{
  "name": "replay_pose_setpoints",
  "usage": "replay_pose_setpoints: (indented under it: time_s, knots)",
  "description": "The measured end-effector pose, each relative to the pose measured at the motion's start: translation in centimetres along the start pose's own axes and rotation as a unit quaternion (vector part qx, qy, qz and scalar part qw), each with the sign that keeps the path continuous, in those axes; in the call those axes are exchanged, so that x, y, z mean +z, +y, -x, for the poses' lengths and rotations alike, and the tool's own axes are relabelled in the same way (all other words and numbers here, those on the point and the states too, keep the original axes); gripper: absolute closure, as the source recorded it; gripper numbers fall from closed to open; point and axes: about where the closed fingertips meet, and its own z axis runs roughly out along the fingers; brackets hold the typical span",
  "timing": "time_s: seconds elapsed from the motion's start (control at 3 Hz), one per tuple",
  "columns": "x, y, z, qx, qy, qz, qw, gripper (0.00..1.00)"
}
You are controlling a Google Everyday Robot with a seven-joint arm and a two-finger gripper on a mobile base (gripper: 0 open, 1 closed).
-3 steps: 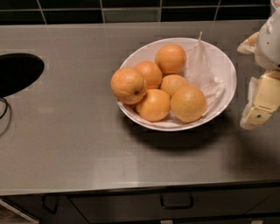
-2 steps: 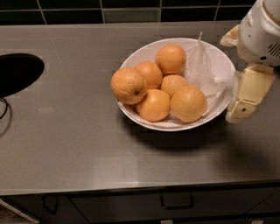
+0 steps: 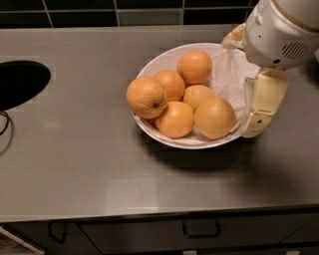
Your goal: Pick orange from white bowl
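Note:
The white bowl [image 3: 149, 67] stands on the grey counter right of centre, with a thin translucent sheet [image 3: 225, 74] lining its right side. It holds several oranges. The orange [image 3: 145, 96], the largest one with pitted skin and a dark stem dimple, rests at the bowl's left rim. My gripper [image 3: 240, 85] comes in from the upper right and hangs over the bowl's right rim, open and empty. One cream finger [image 3: 262, 102] points down beside the rim, and the other shows at the bowl's far right edge. It touches no orange.
Smaller oranges fill the bowl's middle, with a paler one [image 3: 215, 117] at the front right near the finger. A dark round sink opening [image 3: 20, 82] lies at the counter's left. Dark tiles [image 3: 99, 10] back the counter. Drawer handles [image 3: 201, 230] sit below the front edge.
My gripper has moved left, from beside the bowl to over its right rim. The bowl and the oranges have not moved.

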Motion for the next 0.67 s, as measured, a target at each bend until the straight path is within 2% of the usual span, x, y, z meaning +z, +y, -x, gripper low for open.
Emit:
replay_pose_setpoints:
  time_s: [0.33,0.67]
  knots:
    - [0.43,0.42,0.99,-0.031,-0.016,0.015,0.9993,0.0]
    - [0.44,0.42,0.99,-0.031,-0.016,0.015,0.9993,0.0]
